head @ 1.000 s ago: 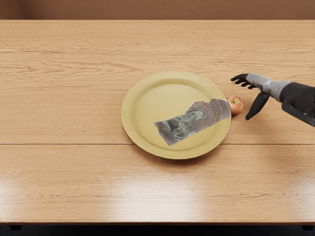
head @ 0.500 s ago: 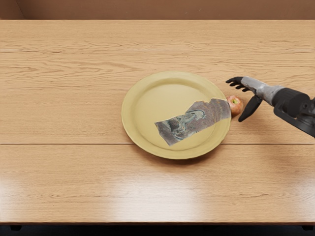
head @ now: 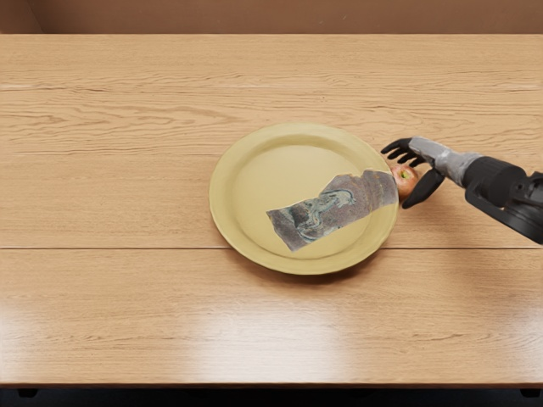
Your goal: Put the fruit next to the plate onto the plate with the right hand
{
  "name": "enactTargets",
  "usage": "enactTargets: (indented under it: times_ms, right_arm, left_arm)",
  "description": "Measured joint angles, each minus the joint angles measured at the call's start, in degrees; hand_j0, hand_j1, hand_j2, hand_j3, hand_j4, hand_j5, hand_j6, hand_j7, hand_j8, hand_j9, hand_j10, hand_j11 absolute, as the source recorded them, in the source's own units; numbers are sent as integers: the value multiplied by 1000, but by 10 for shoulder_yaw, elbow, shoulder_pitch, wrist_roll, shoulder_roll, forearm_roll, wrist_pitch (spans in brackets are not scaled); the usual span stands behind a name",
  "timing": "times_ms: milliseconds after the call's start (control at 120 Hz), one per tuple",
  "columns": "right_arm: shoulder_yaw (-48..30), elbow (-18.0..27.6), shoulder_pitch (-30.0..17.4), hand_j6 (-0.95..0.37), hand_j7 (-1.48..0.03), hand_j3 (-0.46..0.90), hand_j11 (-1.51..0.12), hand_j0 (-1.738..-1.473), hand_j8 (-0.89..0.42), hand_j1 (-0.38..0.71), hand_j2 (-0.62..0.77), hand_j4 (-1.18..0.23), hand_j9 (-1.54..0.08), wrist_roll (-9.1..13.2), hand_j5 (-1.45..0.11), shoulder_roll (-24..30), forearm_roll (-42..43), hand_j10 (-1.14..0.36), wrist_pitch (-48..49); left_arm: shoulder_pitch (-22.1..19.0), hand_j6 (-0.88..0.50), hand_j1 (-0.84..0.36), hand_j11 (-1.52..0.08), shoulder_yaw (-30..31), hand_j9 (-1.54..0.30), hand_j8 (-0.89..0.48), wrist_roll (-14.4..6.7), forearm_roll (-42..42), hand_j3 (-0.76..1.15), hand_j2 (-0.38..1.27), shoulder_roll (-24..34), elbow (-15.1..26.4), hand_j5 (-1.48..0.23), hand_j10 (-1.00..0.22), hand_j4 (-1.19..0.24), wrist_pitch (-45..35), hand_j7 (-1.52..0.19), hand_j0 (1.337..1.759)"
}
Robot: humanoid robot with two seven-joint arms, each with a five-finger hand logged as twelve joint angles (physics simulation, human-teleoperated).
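- The right hand (head: 422, 158) reaches in from the right edge with its fingers (head: 395, 150) spread and its thumb (head: 424, 187) held apart from them. It holds nothing.
- The apple (head: 405, 177) sits in the gap between fingers and thumb, just ahead of the palm. It rests on the bench (head: 127, 280). The view does not show whether any finger touches it yet.
- The apple is small and reddish with a yellow patch, and the hand partly hides it.
- Beyond the apple, on the side away from the hand, lies the yellow plate (head: 254, 182). The apple sits just beside the plate's rim, not on it.
- A grey patterned patch (head: 331, 208) lies across the plate, and its near end points toward the hand.
- The apple is probably light, stiff and smooth-skinned. Being round, it could roll or squirt away if it is pinched off-centre.
- The best hold would have the fingers on the apple's far side and the thumb on its near side, across its widest part. A moderate squeeze should do.
- The rim beside the apple leaves little room for fingertips, so they may nudge the plate as they close.
- The apple then needs lifting over the rim rather than dragging across it.
- The left arm is out of view.
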State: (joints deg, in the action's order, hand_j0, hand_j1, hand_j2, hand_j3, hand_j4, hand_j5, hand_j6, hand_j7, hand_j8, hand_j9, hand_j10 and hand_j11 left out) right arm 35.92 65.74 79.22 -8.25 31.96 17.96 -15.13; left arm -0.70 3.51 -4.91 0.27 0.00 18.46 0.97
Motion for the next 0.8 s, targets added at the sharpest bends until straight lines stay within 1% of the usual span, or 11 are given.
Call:
enactTargets:
  times_ms: [275, 467, 500, 667, 733, 800]
  right_arm:
    - [-1, 1, -3, -341, -441, 0, -441, -1658, -340, 57, -66, -340, -441, 0, -441, 3, 0, -340, 0]
    - [-1, 8, -4, -415, -538, 0, -539, -1658, -415, 144, -74, -414, -539, -1, -539, 8, 0, -414, 2]
    - [-1, 8, -4, -436, -555, 0, -557, -1658, -405, 154, -63, -426, -556, -1, -557, 9, 0, -427, 3]
    - [-6, 11, -5, -397, -670, -1, -670, -1657, -364, 202, 68, -515, -670, -2, -671, 16, -1, -521, 8]
    - [-8, 11, -6, -382, -718, -1, -716, -1655, -342, 212, 102, -556, -717, -2, -714, 18, -1, -515, 9]
    - [-15, 10, -11, -397, -759, -1, -758, -1654, -343, 212, 140, -584, -755, -2, -754, 19, -1, -525, 10]
  left_arm:
    - [0, 0, 349, 0, 0, 0, 0, 0, 0, 0, 0, 0, 0, 0, 0, 0, 0, 0, 1658]
    - [0, 0, 349, 0, 0, 0, 0, 0, 0, 0, 0, 0, 0, 0, 0, 0, 0, 0, 1658]
    - [0, 0, 349, 0, 0, 0, 0, 0, 0, 0, 0, 0, 0, 0, 0, 0, 0, 0, 1658]
    - [0, 0, 349, 0, 0, 0, 0, 0, 0, 0, 0, 0, 0, 0, 0, 0, 0, 0, 1658]
    - [0, 0, 349, 0, 0, 0, 0, 0, 0, 0, 0, 0, 0, 0, 0, 0, 0, 0, 1658]
    - [0, 0, 349, 0, 0, 0, 0, 0, 0, 0, 0, 0, 0, 0, 0, 0, 0, 0, 1658]
